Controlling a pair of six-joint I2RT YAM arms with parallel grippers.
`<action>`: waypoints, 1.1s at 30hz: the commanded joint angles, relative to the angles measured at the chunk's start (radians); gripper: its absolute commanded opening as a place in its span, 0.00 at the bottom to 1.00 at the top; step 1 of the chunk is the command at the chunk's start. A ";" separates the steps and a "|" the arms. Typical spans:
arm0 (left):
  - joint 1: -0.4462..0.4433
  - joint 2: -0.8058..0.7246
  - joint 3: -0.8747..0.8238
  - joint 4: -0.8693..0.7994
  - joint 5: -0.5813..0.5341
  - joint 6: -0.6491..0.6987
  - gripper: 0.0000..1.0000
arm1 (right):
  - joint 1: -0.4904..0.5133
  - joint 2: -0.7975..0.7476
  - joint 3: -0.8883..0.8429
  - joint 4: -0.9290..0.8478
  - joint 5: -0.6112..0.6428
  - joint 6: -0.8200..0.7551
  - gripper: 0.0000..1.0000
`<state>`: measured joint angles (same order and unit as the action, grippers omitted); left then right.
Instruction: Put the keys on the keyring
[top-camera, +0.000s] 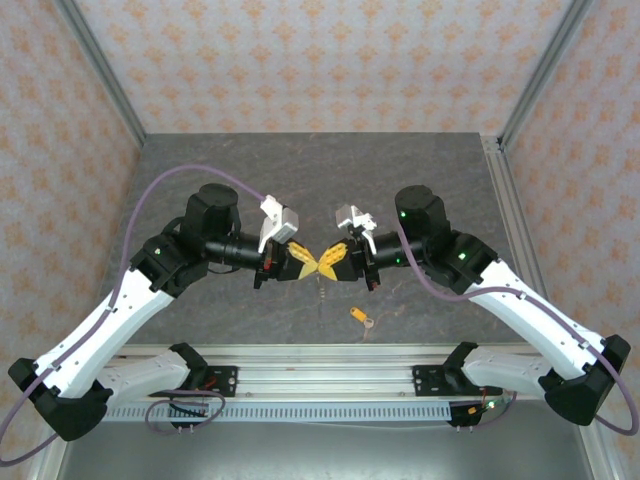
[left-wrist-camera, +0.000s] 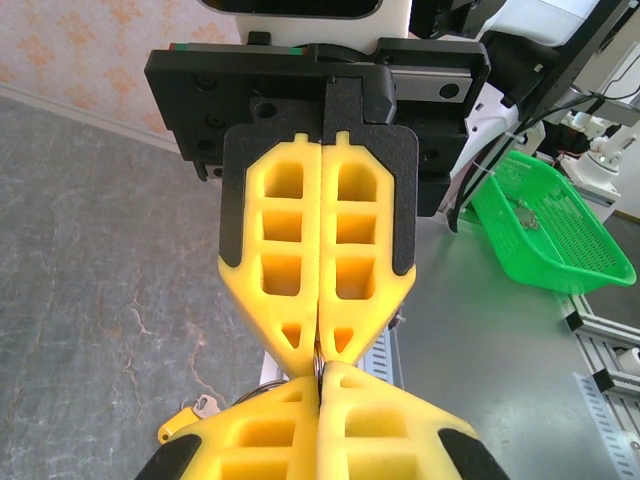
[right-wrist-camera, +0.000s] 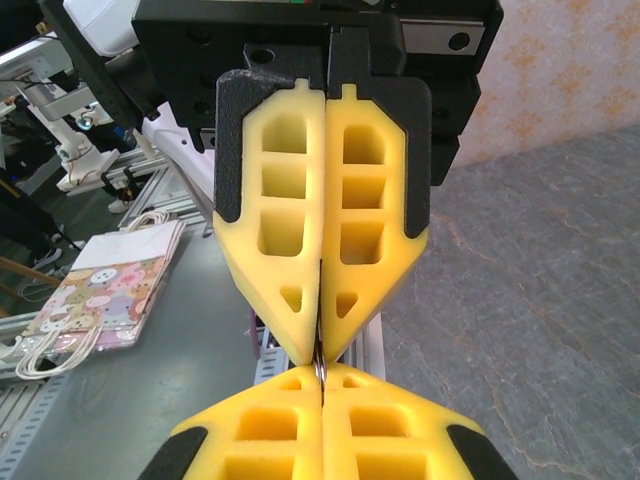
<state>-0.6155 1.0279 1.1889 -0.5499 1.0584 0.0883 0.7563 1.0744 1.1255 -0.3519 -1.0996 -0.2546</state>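
- Left fingers (top-camera: 302, 263): pressed flat together, no gap in the seam. They meet the other arm tip to tip above the middle of the bench (top-camera: 200, 170). In the left wrist view they come down from the top.
- Keyring (top-camera: 322, 284): a thin wire hanging just below the point where the two tips meet. The right wrist view shows a sliver of it (right-wrist-camera: 319, 368) in the seam at the junction. Both pairs of fingers appear to pinch it, each from its own side. The rest of the loop is too fine to trace.
- Right fingers (top-camera: 337, 258): also closed tight, their tips against the left ones (right-wrist-camera: 270, 430).
- Key (top-camera: 362, 316): lies flat on the bench, right of the junction and nearer the arm bases, apart from both arms. The yellow head and short metal blade are visible, and nothing touches it.
- Progress, as a judgement: the ring is lifted and held two-handed, so it is secured. No key is threaded yet. What is left is freeing one arm, fetching the key and working it onto the wire.
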 joint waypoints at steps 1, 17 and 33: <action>-0.011 -0.002 0.016 -0.012 0.005 0.011 0.00 | 0.002 -0.024 -0.008 0.130 0.013 0.018 0.00; -0.010 -0.002 0.017 -0.003 0.000 0.018 0.00 | 0.000 -0.104 -0.116 0.245 0.151 0.063 0.41; -0.010 -0.016 -0.004 0.023 -0.009 0.005 0.00 | -0.038 -0.225 -0.281 0.244 0.354 0.185 0.60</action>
<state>-0.6155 1.0283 1.1885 -0.5503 1.0542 0.0879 0.7364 0.8734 0.8856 -0.1493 -0.8227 -0.1360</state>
